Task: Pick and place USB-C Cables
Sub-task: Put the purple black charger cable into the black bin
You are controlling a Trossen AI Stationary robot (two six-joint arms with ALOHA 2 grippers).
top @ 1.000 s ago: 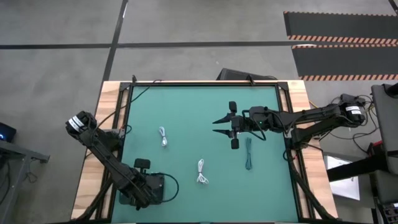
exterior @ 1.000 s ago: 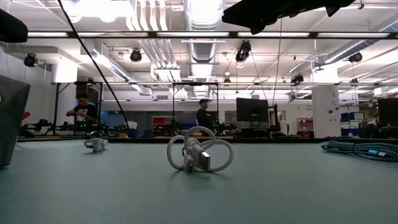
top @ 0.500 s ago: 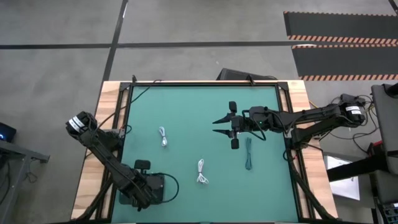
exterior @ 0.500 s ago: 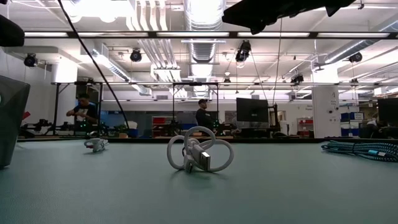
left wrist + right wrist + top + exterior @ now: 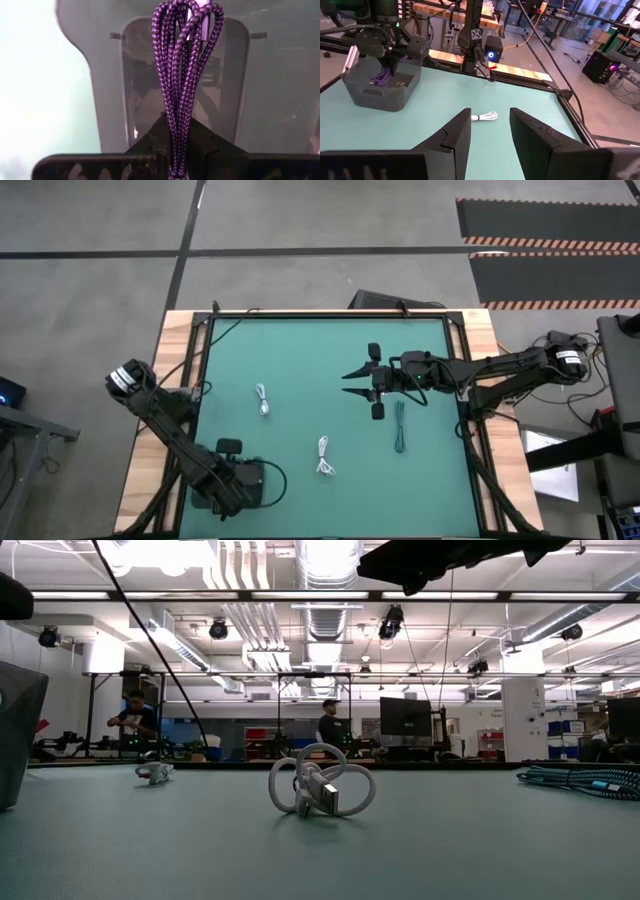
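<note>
My left gripper point(image 5: 390, 59) hangs over a dark grey bin point(image 5: 380, 92) at the table's near left corner point(image 5: 238, 480), shut on a purple braided cable bundle point(image 5: 182, 75). My right gripper point(image 5: 346, 384) hovers open above the mat's middle, touching nothing. Ahead of its fingers one white coiled cable point(image 5: 485, 116) lies on the mat point(image 5: 263, 400). A second white coil point(image 5: 325, 455) rests nearer the front point(image 5: 320, 785). A dark teal braided bundle point(image 5: 400, 427) point(image 5: 590, 780) lies flat beside the right gripper. My left gripper pinches the purple bundle between its two fingers point(image 5: 150, 145) near the middle of the bundle point(image 5: 176, 150), coming from above and pointing down. The bundle lies crosswise in the fingers, sticking out on both sides. Whether it touches the bin floor, I cannot tell.
A green mat point(image 5: 300, 350) covers the table inside a wooden frame. The bin stands at its near left corner. Black arm wires run along the table's left and far edges. People stand far off in the room behind point(image 5: 325, 725).
</note>
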